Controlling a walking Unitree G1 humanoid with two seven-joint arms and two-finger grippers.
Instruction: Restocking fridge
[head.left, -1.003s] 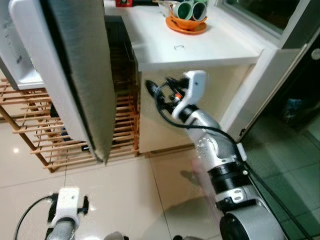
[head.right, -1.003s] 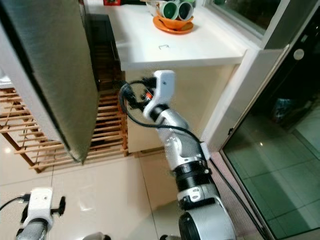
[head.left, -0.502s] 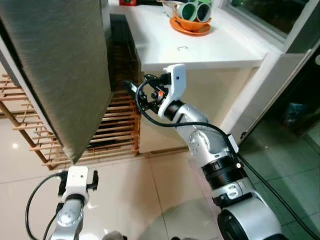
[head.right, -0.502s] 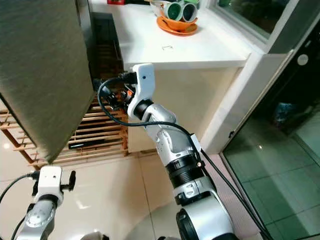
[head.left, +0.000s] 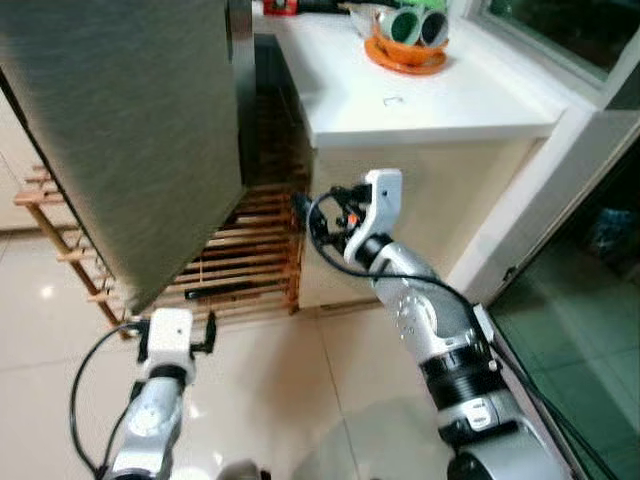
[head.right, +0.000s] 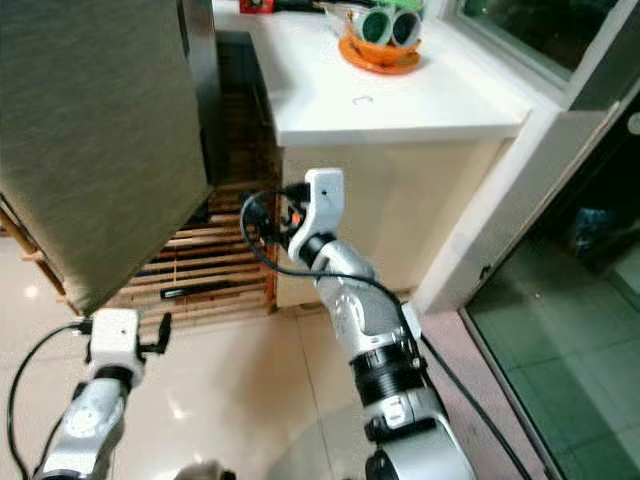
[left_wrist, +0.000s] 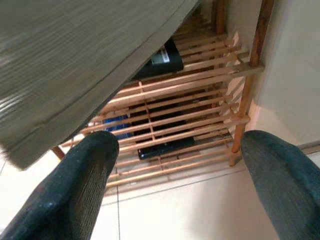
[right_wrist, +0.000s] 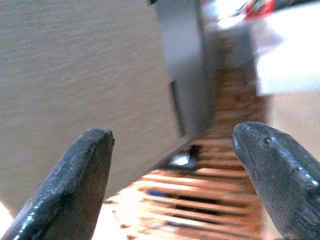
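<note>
A: Left eye view, items?
B: Fridge door (head.left: 130, 130), grey-brown and textured, hangs tilted over the wooden rack (head.left: 235, 262). White surface (head.left: 430, 100) stands just beside the rack, on the side away from the door. On its far end sits an orange bowl (head.left: 405, 55) holding open cups (head.left: 420, 25); a red item (head.left: 282, 7) lies at its far corner. Right arm (head.left: 420, 310) reaches toward the rack; right pincer (head.left: 300, 205) sits in the gap between rack and surface front, finger state not readable here. Left arm (head.left: 160, 380) is low over the tiled floor (head.left: 260, 400), in front of the rack.

A: Right eye view?
B: Same scene. A dark flat object (head.right: 185, 292) lies on a lower slat of the rack. Glass door (head.right: 570, 330) stands beyond the surface, well apart from the rack.

A: Left wrist view?
B: Left pincer (left_wrist: 180, 175) is spread wide, nothing between the fingers (left_wrist: 85, 170). Ahead: rack slats with dark packages (left_wrist: 165, 57) on them, the fridge door's lower edge (left_wrist: 75, 100) overhanging the rack.

A: Right wrist view?
B: Right pincer (right_wrist: 172, 165) is also spread wide and holds nothing. Between the fingertips (right_wrist: 90, 160): fridge door face (right_wrist: 75, 75), its grey edge (right_wrist: 182, 70), the rack below, blurred.
</note>
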